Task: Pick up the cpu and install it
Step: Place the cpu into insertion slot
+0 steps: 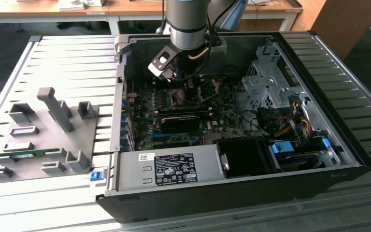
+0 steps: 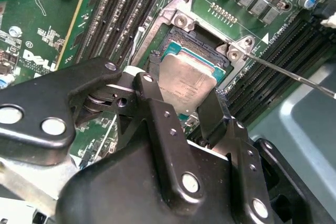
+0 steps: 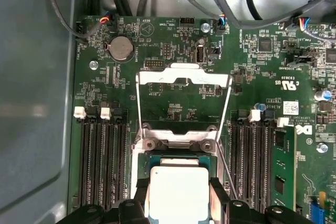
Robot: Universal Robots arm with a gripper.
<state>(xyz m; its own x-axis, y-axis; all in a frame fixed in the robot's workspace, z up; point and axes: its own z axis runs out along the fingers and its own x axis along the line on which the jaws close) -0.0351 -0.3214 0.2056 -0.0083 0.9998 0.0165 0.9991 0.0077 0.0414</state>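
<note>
Across the slatted metal bench (image 1: pixel 340 58) lies an open computer case (image 1: pixel 237 193), and I have the arm (image 1: pixel 187 24) reaching down into it from the far side. Beside the case, at the exterior view's left, sits a grey fixture plate (image 1: pixel 50 142) with upright grey blocks (image 1: pixel 56 108) and a narrow green memory stick (image 1: pixel 27 154) lying in one of its low holders. Inside the case, the power supply (image 1: pixel 166 166) fills the near edge, and the green motherboard (image 1: pixel 147 130) spreads out behind it, under the arm.

On the board, black memory slots (image 3: pixel 100 161) run on both sides of the socket (image 2: pixel 184 40). In the first wrist view I see the socket's metal load plate (image 3: pixel 184 73) swung up and open, lying back over the board, and in the second wrist view its thin wire lever (image 2: pixel 289 72) sticks out to one side.

The hand (image 3: pixel 179 188) is down at the socket, its two black fingers (image 2: pixel 149 98) closed against opposite edges of the cpu (image 3: pixel 178 195), pinching it. The chip's silver top faces up and it sits over the socket opening, inside the metal frame; I cannot tell whether it is fully seated or held just above the contacts. A round coin cell (image 3: pixel 121 48) shows farther up the board, well apart from the socket.
</note>
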